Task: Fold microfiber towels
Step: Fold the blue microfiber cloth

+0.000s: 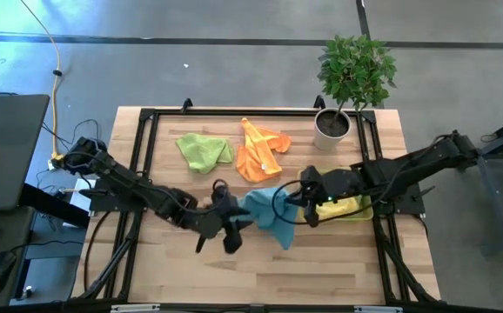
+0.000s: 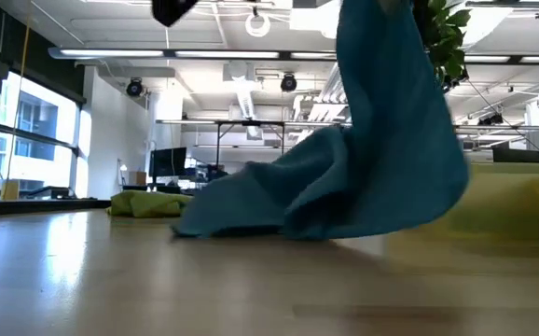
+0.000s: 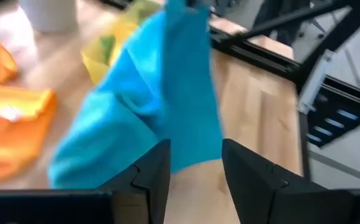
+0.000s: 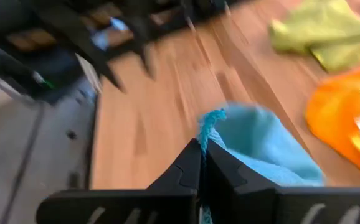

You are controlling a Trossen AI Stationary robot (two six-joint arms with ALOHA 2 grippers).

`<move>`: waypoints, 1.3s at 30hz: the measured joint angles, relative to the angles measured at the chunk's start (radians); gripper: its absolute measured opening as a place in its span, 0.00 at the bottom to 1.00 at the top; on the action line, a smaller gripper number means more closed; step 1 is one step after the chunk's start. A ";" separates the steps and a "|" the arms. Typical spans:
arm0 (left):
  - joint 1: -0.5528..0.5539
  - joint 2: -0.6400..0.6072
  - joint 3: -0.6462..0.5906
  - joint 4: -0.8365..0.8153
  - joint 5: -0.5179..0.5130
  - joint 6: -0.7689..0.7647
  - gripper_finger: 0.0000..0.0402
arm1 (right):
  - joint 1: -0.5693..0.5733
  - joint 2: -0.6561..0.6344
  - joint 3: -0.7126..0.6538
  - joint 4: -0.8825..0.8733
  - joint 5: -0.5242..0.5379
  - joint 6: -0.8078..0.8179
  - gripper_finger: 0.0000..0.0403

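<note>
The teal towel (image 2: 381, 159) runs off the low view's top edge, hiding its holder.

Wooden table (image 1: 321, 261) carries towels (image 1: 205, 151) and plant pot (image 1: 331, 129)

You see the teal towel (image 1: 269, 213) near the table's (image 1: 338, 269) centre, the left gripper (image 1: 225, 228) at its nine o'clock and the right gripper (image 1: 304, 196) touching it at two o'clock.
</note>
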 joint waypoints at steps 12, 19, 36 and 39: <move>0.168 0.000 0.000 0.217 0.005 0.350 0.43 | -0.051 0.009 0.001 0.176 0.053 0.000 0.00; 0.242 0.000 0.000 0.229 0.060 0.396 0.43 | -0.062 0.009 0.001 0.250 0.085 -0.046 0.00; 0.268 0.000 0.000 -0.181 0.102 0.076 0.29 | -0.062 0.008 0.136 0.256 0.185 -0.208 0.00; 0.257 0.000 0.000 -0.156 0.117 0.078 0.26 | -0.062 0.008 0.152 0.250 0.235 -0.204 0.00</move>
